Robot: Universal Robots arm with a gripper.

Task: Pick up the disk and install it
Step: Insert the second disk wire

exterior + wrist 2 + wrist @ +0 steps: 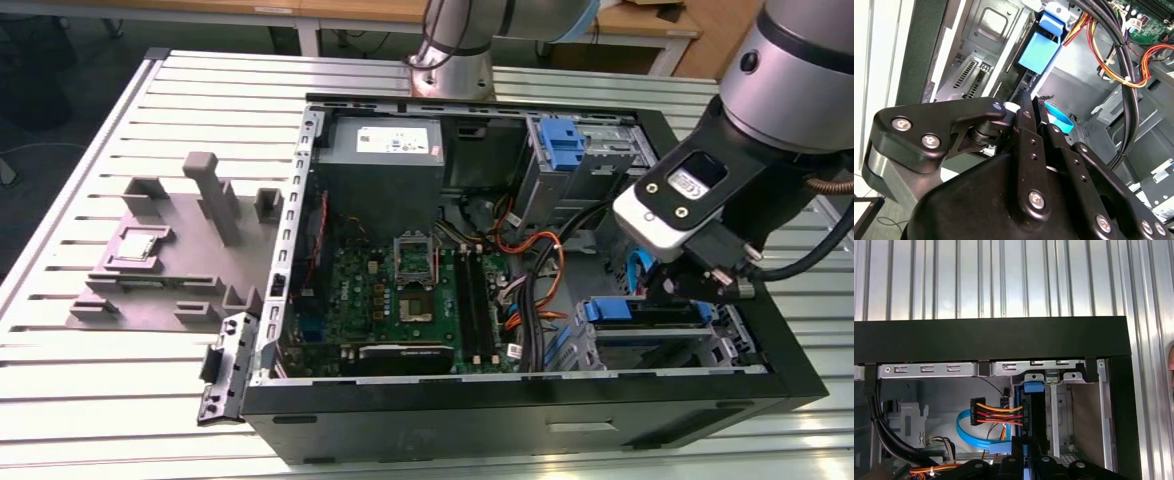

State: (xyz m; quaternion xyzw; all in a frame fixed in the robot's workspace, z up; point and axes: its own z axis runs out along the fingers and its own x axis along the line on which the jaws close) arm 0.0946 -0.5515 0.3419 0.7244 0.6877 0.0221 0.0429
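A: Exterior view. Open case (pixel 534 405) lies on the slatted bench (pixel 134 390), and a grey fixture (pixel 174 250) sits beside the case's edge on the exterior view's left. The arm reaches down into the case corner at the exterior view's lower right.

B: And the disk?

A: The disk (pixel 641 312) sits in the drive bay at that corner, blue carrier uppermost. The claw (pixel 687 290) is just above it, touching or nearly so. A bare blue bracket (pixel 561 140) stands upright in the bay at the far corner on the same side. The board (pixel 400 290) covers part of the case floor.

B: Second wrist view?

A: The claw (pixel 1029 100) is drawn narrow, tips close together. Just beyond the tips is the disk (pixel 1039 52), blue carrier tab showing, against the metal bay wall. A cable bundle (pixel 1114 50) hangs near.

B: First wrist view?

A: The disk (pixel 1033 415) stands on edge in the bay, below the case (pixel 994 340) rim, with the bench (pixel 1004 275) beyond. A connector (pixel 976 412) with orange, yellow and red wires meets its side. The claw (pixel 1025 455) is narrow, with a blue sliver of the carrier pinched between the tips.
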